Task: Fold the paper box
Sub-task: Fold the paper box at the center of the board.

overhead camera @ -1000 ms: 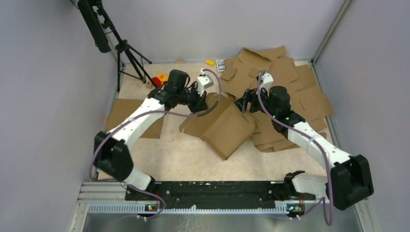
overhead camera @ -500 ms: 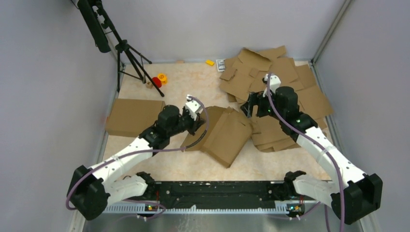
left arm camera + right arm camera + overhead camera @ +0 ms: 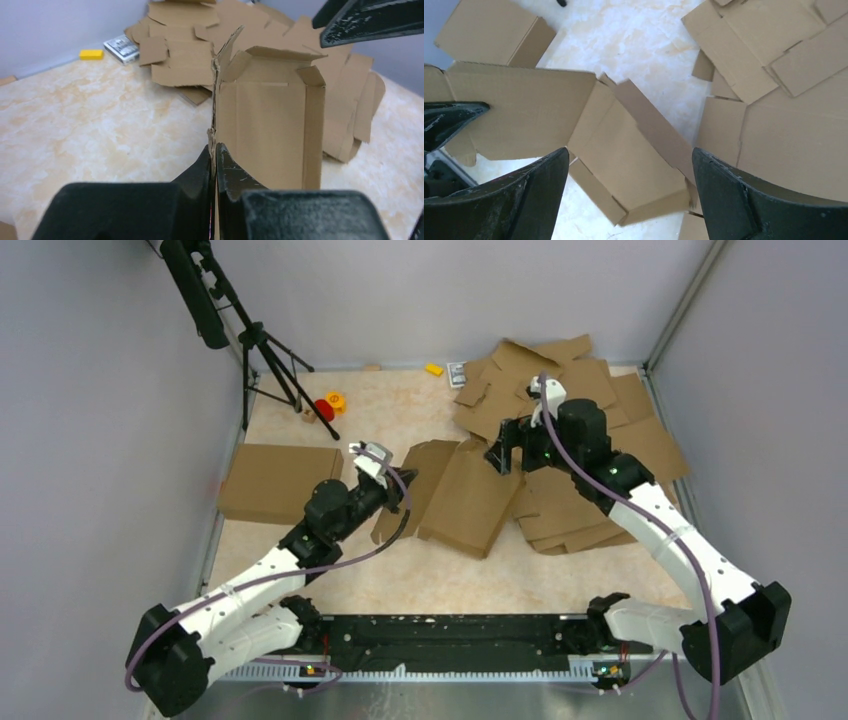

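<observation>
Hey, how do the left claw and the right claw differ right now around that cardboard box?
The left claw is shut, pinching an edge of the paper box; the right claw stands wide open, gripping nothing. The left claw reaches in from the box's side, while the right claw hangs above it, looking down. Both are black and at the same box.
</observation>
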Tool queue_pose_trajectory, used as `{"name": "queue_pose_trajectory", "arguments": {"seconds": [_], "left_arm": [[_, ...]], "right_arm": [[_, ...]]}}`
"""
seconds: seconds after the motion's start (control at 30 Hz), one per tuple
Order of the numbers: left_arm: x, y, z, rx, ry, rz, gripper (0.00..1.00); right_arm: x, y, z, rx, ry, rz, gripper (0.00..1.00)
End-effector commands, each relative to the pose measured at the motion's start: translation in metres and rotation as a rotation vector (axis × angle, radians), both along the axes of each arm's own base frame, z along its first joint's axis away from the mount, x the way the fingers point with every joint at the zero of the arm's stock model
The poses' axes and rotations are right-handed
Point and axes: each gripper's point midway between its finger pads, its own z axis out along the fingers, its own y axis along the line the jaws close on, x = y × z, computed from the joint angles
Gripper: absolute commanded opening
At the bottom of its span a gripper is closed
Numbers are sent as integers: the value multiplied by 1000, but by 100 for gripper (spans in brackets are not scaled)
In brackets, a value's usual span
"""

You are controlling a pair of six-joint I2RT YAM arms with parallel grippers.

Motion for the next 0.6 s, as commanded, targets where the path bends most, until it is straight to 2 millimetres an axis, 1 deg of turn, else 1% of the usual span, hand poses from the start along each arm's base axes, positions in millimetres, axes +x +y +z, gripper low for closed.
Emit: {"name": "queue_pose_trajectory", "arguments": {"seconds": [0.0, 0.07, 0.13, 0.17, 0.27, 0.33, 0.4, 0.5, 0.57], "left_arm": [[12, 13, 41, -200, -130, 124, 5], [16, 18, 46, -227, -168, 161, 5], [18, 20, 44, -236, -188, 174, 5], [16, 18, 44, -234, -211, 152, 6], [9, 14, 34, -217, -227, 112, 6], [3, 11, 28, -213, -231, 78, 6], [0, 10, 22, -204, -223, 64, 6], [-5, 13, 15, -214, -224, 62, 6], [-8, 15, 15, -221, -224, 62, 6]], "right_arm": [[9, -14, 32, -44, -80, -77, 92], [10, -22, 32, -51, -87, -119, 92], [6, -27, 29, -38, -88, -145, 93], [4, -31, 24, -34, -84, -165, 93], [-4, -42, 4, -26, -73, -218, 94], [-12, -42, -22, -19, -23, -220, 95], [-17, -38, -39, 12, 19, -215, 95], [-19, -34, -52, 81, 20, -229, 95], [-18, -33, -57, 128, 1, -243, 95]]}}
